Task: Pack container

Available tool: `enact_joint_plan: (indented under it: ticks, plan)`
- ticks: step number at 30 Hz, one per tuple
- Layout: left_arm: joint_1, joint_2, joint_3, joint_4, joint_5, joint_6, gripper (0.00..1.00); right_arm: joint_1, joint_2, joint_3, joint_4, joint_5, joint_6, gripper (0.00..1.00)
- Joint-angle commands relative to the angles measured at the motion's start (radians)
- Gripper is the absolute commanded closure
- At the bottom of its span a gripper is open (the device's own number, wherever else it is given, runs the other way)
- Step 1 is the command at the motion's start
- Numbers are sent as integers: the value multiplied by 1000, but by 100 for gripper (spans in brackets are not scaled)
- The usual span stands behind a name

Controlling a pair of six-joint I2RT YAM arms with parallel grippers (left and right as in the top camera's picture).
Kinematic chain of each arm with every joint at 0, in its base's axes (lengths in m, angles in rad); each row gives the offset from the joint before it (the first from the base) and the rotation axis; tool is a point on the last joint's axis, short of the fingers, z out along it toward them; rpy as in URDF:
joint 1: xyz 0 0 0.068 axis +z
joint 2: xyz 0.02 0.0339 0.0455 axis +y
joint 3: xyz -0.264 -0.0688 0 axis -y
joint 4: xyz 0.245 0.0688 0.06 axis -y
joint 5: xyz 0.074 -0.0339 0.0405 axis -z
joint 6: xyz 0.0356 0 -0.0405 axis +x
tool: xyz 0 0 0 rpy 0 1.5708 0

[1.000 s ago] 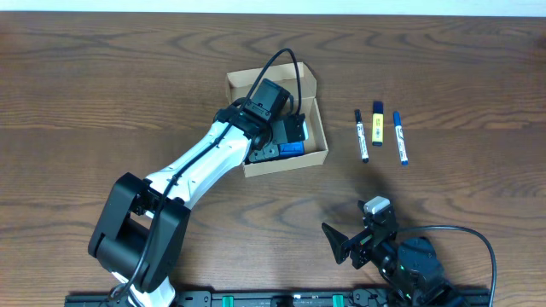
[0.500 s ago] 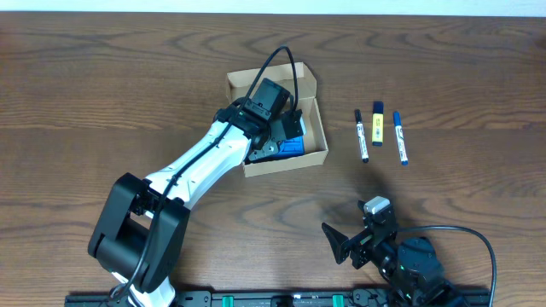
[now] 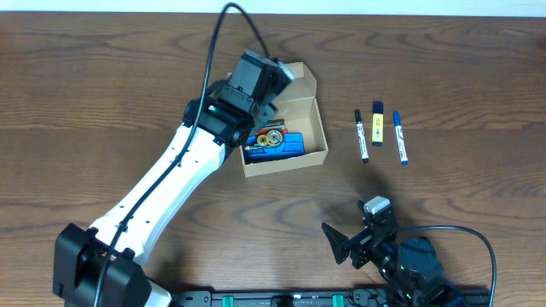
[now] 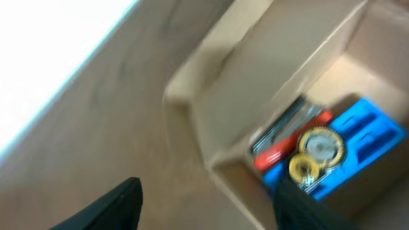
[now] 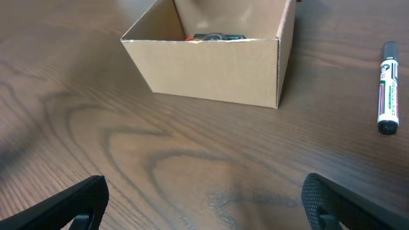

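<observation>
The tan cardboard container [image 3: 314,128] sits open at the table's middle, its flap lid [image 3: 300,78] folded back. Inside lie a blue holder [image 3: 286,145] with gold and red bits; it also shows in the left wrist view [image 4: 361,131]. My left gripper [image 3: 266,72] is open and empty above the container's far left corner; its fingertips frame the box edge in the left wrist view [image 4: 208,207]. Three markers lie right of the box: black [image 3: 362,136], yellow-and-blue [image 3: 377,124], blue [image 3: 399,138]. My right gripper [image 5: 204,204] is open and empty near the front edge, facing the container [image 5: 211,70].
The black marker also shows at the right of the right wrist view [image 5: 386,96]. The right arm's base [image 3: 401,260] rests at the front edge. Bare wood lies left of and behind the box.
My left gripper has lifted out of the container and drawn back toward its far left corner, uncovering the blue holder inside. The right arm has not moved.
</observation>
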Motion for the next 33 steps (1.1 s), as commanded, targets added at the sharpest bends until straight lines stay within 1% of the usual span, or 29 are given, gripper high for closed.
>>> enact_joint_plan:
  ticks: [1, 3, 5, 9, 10, 13, 16, 18, 21, 26, 33]
  plan:
    - [4, 18, -1, -63, -102, -366, 32, 8, -5, -4, 0, 10, -17, 1]
    - [4, 25, -2, -100, -101, -468, 32, 8, -5, -4, 0, 10, -17, 1]
    - [4, 39, -2, -127, -82, -535, 30, 8, -5, -4, 0, 10, -17, 1]
    - [4, 79, -2, -162, -58, -586, 30, 8, -5, -4, 0, 10, -17, 1]
    - [4, 92, -2, -172, -58, -598, 32, 8, -5, -4, 0, 10, -17, 1]
    - [4, 121, -2, -196, -58, -650, 31, 8, -5, -4, 0, 10, -17, 1]
    - [5, 144, -2, -233, -59, -698, 35, 8, -5, -4, 0, 10, -17, 1]
    - [6, 157, -2, -244, -67, -699, 36, 8, -5, -4, 0, 10, -17, 1]
    - [16, 182, -3, -246, -92, -698, 35, 8, -5, -4, 0, 10, -17, 1]
    - [54, 217, -3, -246, -103, -638, 34, 8, -5, -4, 0, 10, -17, 1]
    - [113, 225, -3, -238, -104, -612, 34, 8, -5, -4, 0, 10, -17, 1]
